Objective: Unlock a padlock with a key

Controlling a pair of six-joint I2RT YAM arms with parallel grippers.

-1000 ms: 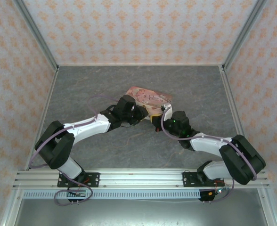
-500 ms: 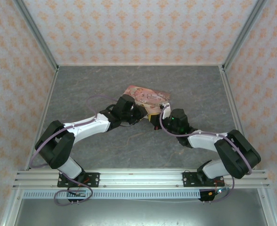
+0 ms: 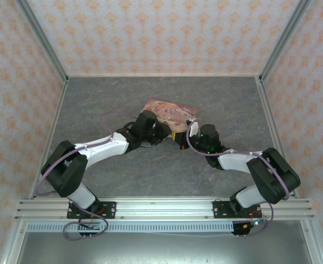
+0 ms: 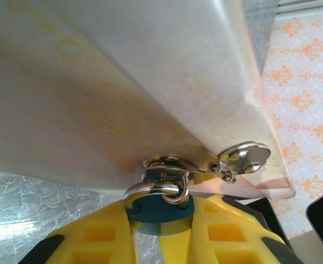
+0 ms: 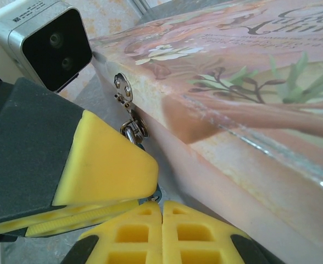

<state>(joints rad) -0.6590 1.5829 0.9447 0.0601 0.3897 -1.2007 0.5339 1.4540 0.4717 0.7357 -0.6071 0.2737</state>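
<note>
There we had it: the left gripper [image 4: 160, 223] was clenched on the padlock [image 4: 159, 209], its teal body pinched between the yellow fingers at 6 o'clock of the left wrist view. Its shackle was looped through the hasp [image 4: 243, 158] on the tin [image 4: 123, 82]. From above, the lock hung at about 6 o'clock of the tin, with the left arm reaching in from 8 o'clock and the right from 4 o'clock. The right gripper [image 5: 162, 234] had its fingers pressed flat together just beside the left one's finger, and we could not make out a key between them.

Our worry, as we judged it, was that the keyhole was hidden, so a blind push could miss and knock the lock out of the pinch. Nothing we saw held the tin down on the table [image 3: 106, 104], so it could slide. And the two sets of fingers sat close enough to jam against each other.
</note>
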